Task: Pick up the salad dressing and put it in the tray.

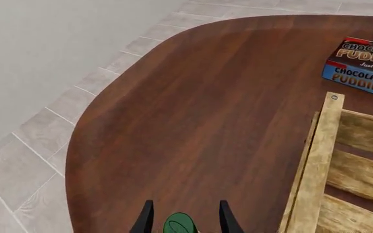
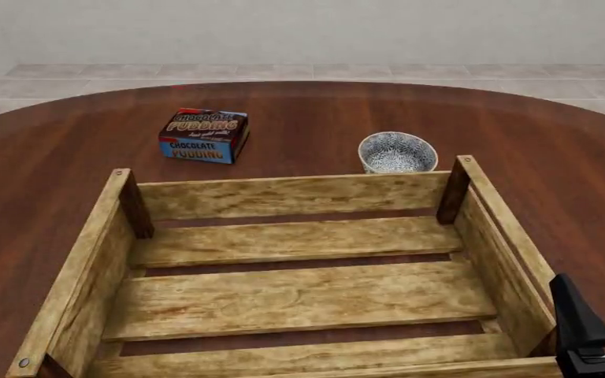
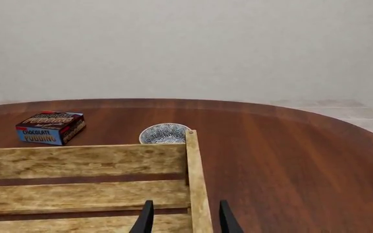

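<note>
Of the salad dressing, only the dark green cap [image 1: 178, 224] shows, in the left wrist view. It sits between the two fingers of my left gripper [image 1: 186, 204] with a gap on each side, so the gripper is open around it. The bottle and the left gripper are out of the front view. The tray is a large light-wood crate [image 2: 292, 195] in the middle of the table. Its left wall [image 1: 322, 165] stands to the right of the bottle. My right gripper [image 2: 602, 298] is open and empty above the tray's right wall [image 3: 196, 184].
A blue-red chocolate pudding box [image 2: 204, 135] lies beyond the tray's far left corner, also in the wrist views [image 1: 361, 68] [image 3: 50, 127]. A small white patterned bowl [image 2: 397, 152] sits just behind the tray's far wall. The table's rounded edge [image 1: 76, 145] and tiled floor are near the left gripper.
</note>
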